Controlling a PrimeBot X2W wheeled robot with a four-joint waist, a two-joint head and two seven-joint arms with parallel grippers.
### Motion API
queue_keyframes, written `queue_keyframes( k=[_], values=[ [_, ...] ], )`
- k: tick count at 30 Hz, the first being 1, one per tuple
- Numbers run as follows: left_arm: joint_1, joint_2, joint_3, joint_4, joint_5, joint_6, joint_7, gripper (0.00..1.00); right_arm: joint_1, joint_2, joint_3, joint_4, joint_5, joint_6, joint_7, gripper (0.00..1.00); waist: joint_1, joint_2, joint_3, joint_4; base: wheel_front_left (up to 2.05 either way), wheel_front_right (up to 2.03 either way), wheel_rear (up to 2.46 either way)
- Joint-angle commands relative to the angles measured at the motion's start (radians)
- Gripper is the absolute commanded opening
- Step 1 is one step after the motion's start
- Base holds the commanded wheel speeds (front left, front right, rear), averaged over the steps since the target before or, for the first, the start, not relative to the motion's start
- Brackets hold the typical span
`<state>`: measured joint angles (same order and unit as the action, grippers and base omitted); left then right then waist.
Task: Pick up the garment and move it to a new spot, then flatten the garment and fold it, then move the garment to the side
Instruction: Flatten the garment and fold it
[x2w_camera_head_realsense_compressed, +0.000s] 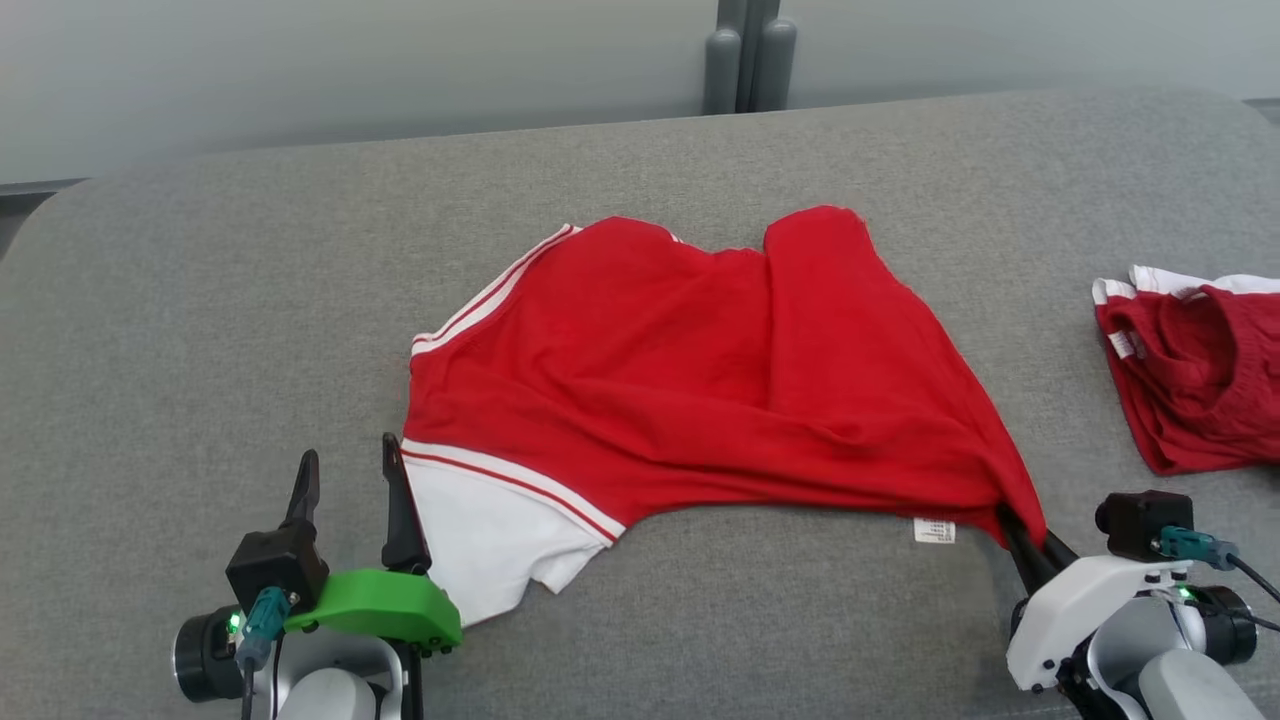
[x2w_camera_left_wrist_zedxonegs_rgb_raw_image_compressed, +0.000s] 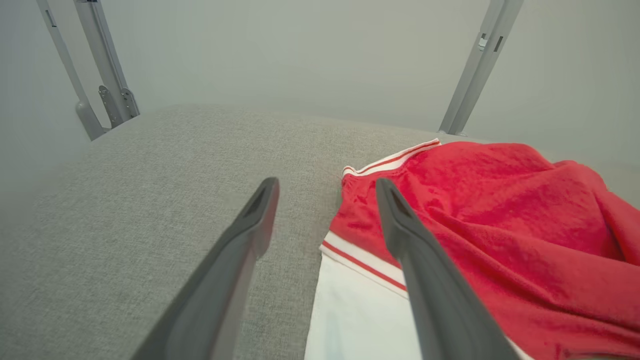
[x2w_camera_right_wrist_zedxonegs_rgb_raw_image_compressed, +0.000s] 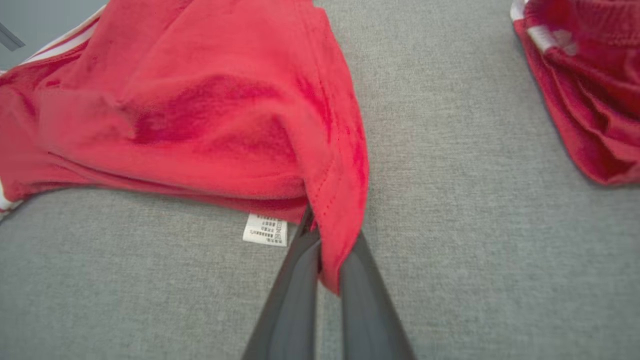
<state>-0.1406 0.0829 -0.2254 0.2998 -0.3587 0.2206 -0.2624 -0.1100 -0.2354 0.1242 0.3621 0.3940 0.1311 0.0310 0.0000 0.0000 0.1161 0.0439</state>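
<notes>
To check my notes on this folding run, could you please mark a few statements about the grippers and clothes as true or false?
1. The right gripper is shut on a corner of the red shirt. True.
2. The left gripper is shut on the white sleeve. False: it stands open by the sleeve, gripping nothing.
3. A second red garment lies on the grey table, to the right. True.
4. The white label lies beside the left gripper. False: it lies near the right gripper.

Garment (x2w_camera_right_wrist_zedxonegs_rgb_raw_image_compressed: 200, 100) tag (x2w_camera_right_wrist_zedxonegs_rgb_raw_image_compressed: 265, 229) print illegible
</notes>
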Motion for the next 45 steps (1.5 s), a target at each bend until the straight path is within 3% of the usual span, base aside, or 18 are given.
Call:
queue_keyframes(
  k=[1,7,8,9,16,19,27,31,45],
  values=[
    [0.003,0.002,0.003,0.005,0.009,-0.004,-0.003,1.0,0.021,0.005,-0.015,-0.012,0.009,0.0,0.024,0.0,0.0,0.0,0.003,-0.021,0.0,0.0,0.0],
    [0.001,0.0,0.004,0.016,0.016,-0.011,-0.003,1.0,0.049,0.032,-0.05,-0.006,0.005,-0.001,0.05,0.0,0.0,0.0,0.0,-0.041,0.0,0.0,0.0],
    [0.003,0.0,0.005,0.018,0.018,-0.013,-0.003,1.0,0.049,0.036,-0.053,0.001,-0.003,-0.001,0.044,0.37,0.0,0.0,-0.002,-0.045,0.0,0.0,0.0],
    [0.005,0.0,0.005,0.018,0.02,-0.014,-0.003,1.0,0.048,0.041,-0.061,0.006,-0.01,-0.001,0.03,1.0,0.0,0.0,-0.004,-0.05,0.0,0.0,0.0],
    [0.017,-0.005,0.003,0.02,0.023,-0.017,-0.003,1.0,0.062,0.018,-0.104,-0.002,-0.054,-0.001,-0.004,1.0,0.0,0.0,-0.021,-0.069,0.0,0.0,0.0],
    [0.02,-0.008,-0.001,0.019,0.024,-0.02,-0.003,1.0,0.061,-0.005,-0.137,-0.081,-0.08,0.0,0.002,1.0,0.0,0.0,-0.029,-0.064,0.0,0.0,0.0],
    [-0.001,-0.015,-0.007,0.006,0.028,-0.026,-0.003,1.0,-0.037,-0.041,-0.071,-0.173,-0.094,0.0,0.087,1.0,0.0,0.0,-0.009,-0.024,0.0,0.0,0.0],
    [-0.023,-0.019,-0.014,-0.006,0.032,-0.028,-0.003,1.0,-0.143,-0.056,-0.011,-0.104,-0.077,0.0,0.139,1.0,0.0,0.0,0.016,0.019,0.0,0.0,0.0],
    [-0.073,-0.028,-0.029,-0.022,0.029,-0.039,-0.003,1.0,-0.473,-0.112,0.181,0.339,0.022,0.0,0.244,1.0,0.0,0.0,0.098,0.179,0.0,0.0,0.0]
  ],
)
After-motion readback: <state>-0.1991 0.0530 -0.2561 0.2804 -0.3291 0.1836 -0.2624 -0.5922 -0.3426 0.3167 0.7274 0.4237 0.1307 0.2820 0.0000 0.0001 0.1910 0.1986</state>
